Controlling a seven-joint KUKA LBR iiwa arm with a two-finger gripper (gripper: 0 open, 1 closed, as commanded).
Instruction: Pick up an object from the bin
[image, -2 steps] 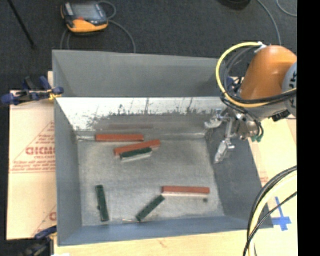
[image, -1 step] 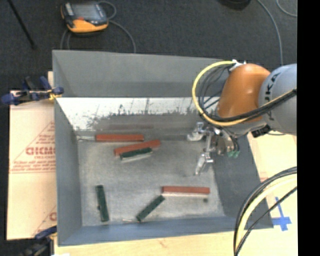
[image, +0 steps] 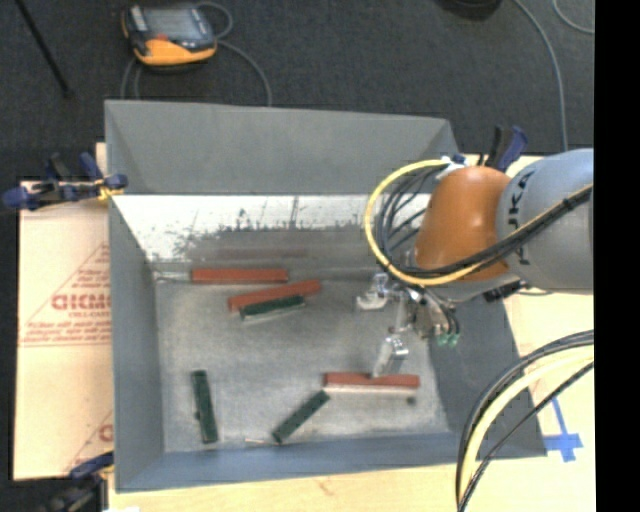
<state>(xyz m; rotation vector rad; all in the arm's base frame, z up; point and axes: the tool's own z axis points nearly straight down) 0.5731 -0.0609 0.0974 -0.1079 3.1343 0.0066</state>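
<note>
Gripper (image: 393, 352), open or closed impossible to tell, just over red-brown bar (image: 371, 381) near front-right corner of bin (image: 135, 340); probably stiff, light; grasp across narrow middle.

Bin (image: 135, 350): back bar (image: 240, 275) along back wall, paired bars (image: 272, 302) just in front; left bar (image: 204, 405) front-left; angled bar (image: 300, 416) front centre; right bar (image: 370, 381) next to pincer (image: 394, 352).

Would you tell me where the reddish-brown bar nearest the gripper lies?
In the camera view, the reddish-brown bar lies lower right in the bin, just below the gripper, right of a slanted green bar.
</note>
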